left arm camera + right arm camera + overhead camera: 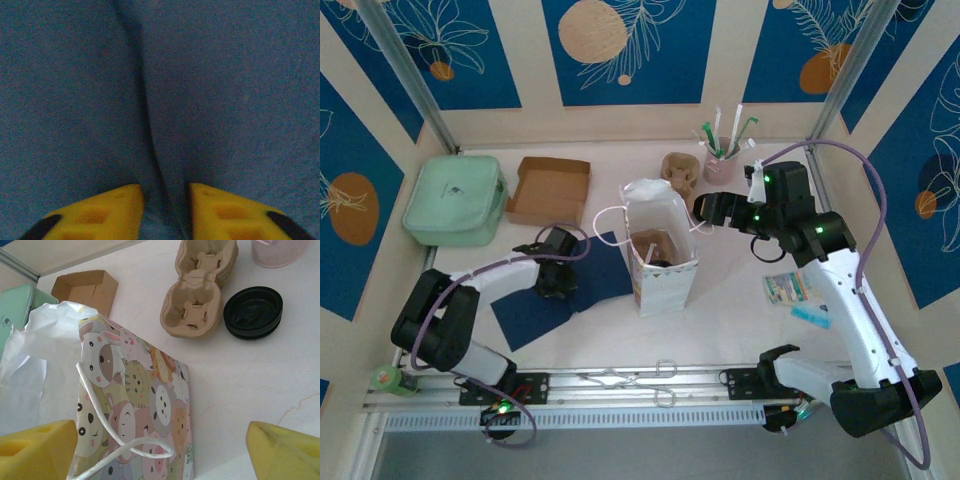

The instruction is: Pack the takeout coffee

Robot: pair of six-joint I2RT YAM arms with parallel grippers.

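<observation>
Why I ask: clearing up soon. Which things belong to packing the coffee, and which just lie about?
For the job: cartoon gift bag, black lid, possibly pulp cup carrier.
Lying about: mint pouch, cardboard tray, pink straw cup, blue cloth, scissors, packets.

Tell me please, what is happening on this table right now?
Two robot arms are working around a paper gift bag standing open mid-table. The left gripper is down on a dark blue cloth, its fingers close on either side of a fold. The right gripper hovers open beside the bag, holding nothing. Inside the bag sits a brown item; what it is I cannot tell.
</observation>
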